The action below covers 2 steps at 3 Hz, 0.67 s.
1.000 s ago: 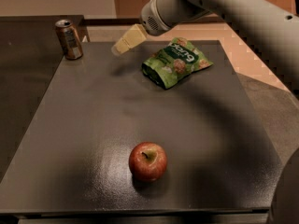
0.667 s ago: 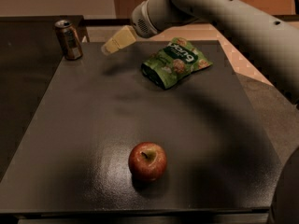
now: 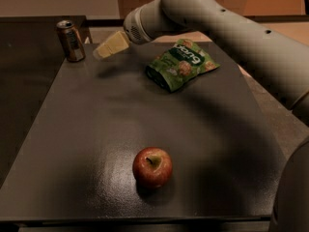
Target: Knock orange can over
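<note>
1 orange can [image 3: 70, 40] stood upright. Gripper [image 3: 100, 52], wide open, hung just beside the can. A sideways push near its top seemed best.

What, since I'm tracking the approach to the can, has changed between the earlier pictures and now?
The gripper has moved left in the view, above the far side of the table, closing on the orange can; it is now just right of it, not touching. Nothing was grasped or released. The can stays upright; green bag and apple have not moved.
</note>
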Tool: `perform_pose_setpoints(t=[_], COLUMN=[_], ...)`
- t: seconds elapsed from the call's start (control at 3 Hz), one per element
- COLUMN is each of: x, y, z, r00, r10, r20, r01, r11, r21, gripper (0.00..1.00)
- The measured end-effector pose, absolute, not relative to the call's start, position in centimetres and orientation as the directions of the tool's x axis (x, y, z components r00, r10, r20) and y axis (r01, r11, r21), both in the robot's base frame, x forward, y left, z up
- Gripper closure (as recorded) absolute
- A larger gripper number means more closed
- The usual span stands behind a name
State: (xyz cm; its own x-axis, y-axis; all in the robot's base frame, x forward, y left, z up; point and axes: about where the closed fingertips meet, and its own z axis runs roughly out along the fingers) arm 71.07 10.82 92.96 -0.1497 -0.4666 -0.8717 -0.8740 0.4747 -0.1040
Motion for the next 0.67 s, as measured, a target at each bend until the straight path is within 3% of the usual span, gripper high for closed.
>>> perform_pose_setpoints(t=[0.67], x=[73.8], y=[13.3], z=[91.0], r00=[-0.137], r10=[-0.411], r20=[-0.901], r01=[-0.866], r11=[0.492], r21=[-0.092], gripper=[0.00])
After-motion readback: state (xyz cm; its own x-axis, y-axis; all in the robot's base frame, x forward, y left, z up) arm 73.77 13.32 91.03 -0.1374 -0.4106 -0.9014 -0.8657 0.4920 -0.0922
